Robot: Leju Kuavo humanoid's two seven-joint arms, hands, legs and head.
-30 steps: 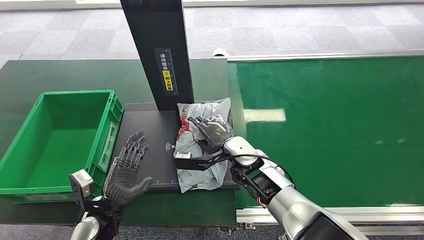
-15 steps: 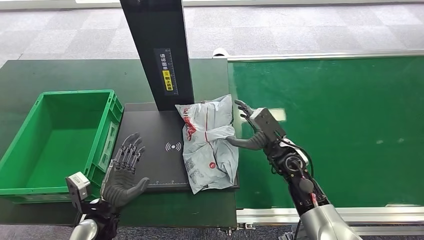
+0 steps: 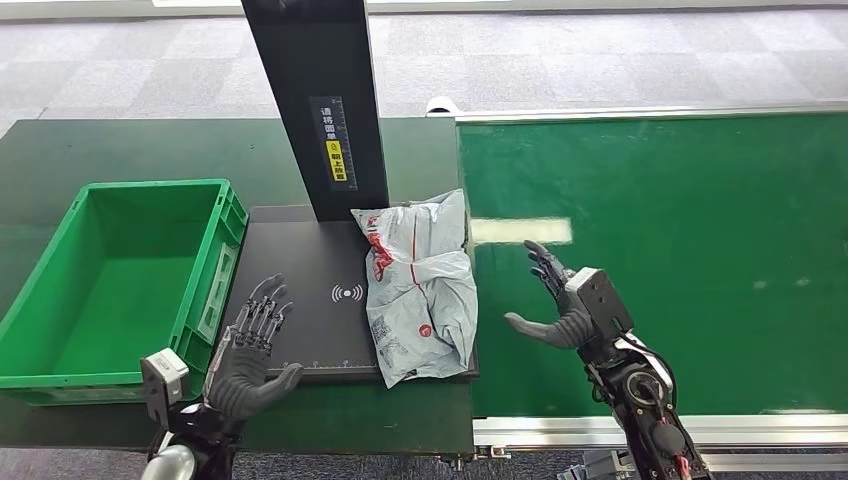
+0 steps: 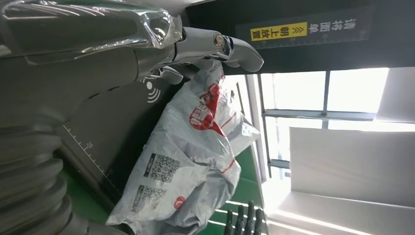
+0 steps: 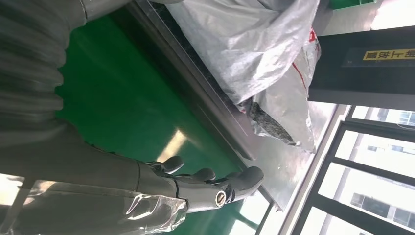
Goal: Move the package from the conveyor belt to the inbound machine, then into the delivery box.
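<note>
Crinkled grey plastic package (image 3: 422, 285) lies on flat black scanner plate (image 3: 300, 300). Right hand (image 3: 565, 305) over smooth green belt (image 3: 680, 250), fingers spread, empty. Left hand (image 3: 250, 345) spread, empty.

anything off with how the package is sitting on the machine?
Slightly. The package lies crumpled and skewed on the plate, its right edge overhanging toward the belt, clear of the scan mark. Both hands, left and right, are open and off it.
</note>
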